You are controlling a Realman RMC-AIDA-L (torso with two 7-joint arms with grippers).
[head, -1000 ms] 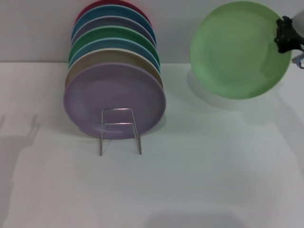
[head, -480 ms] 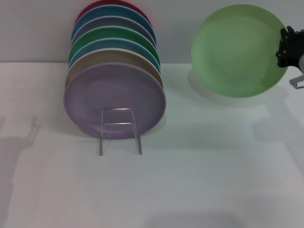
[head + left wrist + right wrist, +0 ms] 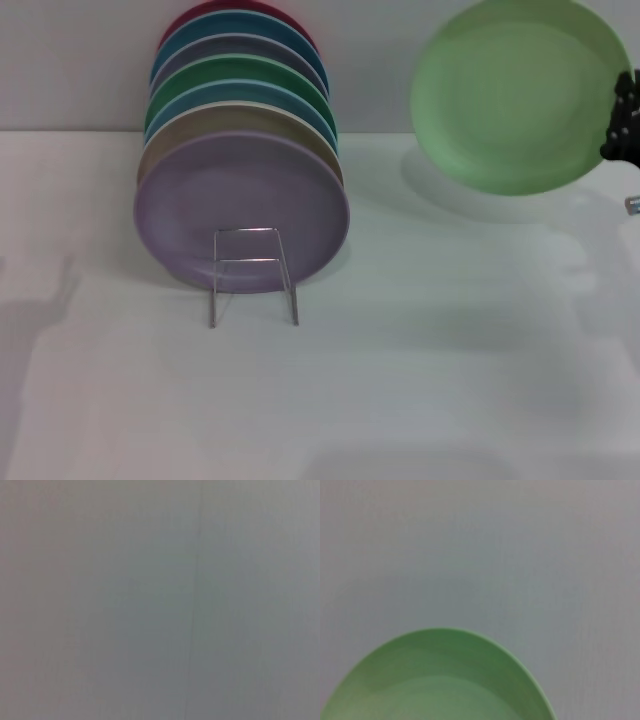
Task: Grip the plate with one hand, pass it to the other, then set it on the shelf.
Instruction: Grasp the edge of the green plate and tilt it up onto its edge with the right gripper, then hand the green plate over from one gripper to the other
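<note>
The light mint-green plate (image 3: 515,95) hangs in the air at the upper right of the head view, tilted to face me. My right gripper (image 3: 622,125) is shut on its right rim at the frame's edge. The plate also fills the lower part of the right wrist view (image 3: 440,680). The silver wire shelf (image 3: 252,275) stands at centre left, its small front loop in front of a row of upright plates. My left gripper is out of view; the left wrist view shows only a blank grey surface.
Several plates stand on edge in the shelf, a lilac plate (image 3: 242,210) in front, then beige, blue, darker green (image 3: 240,75) and others behind. The white table (image 3: 420,360) spreads out in front and to the right.
My right gripper has moved the mint-green plate a little to the right. The shelf and its plates have not moved.
</note>
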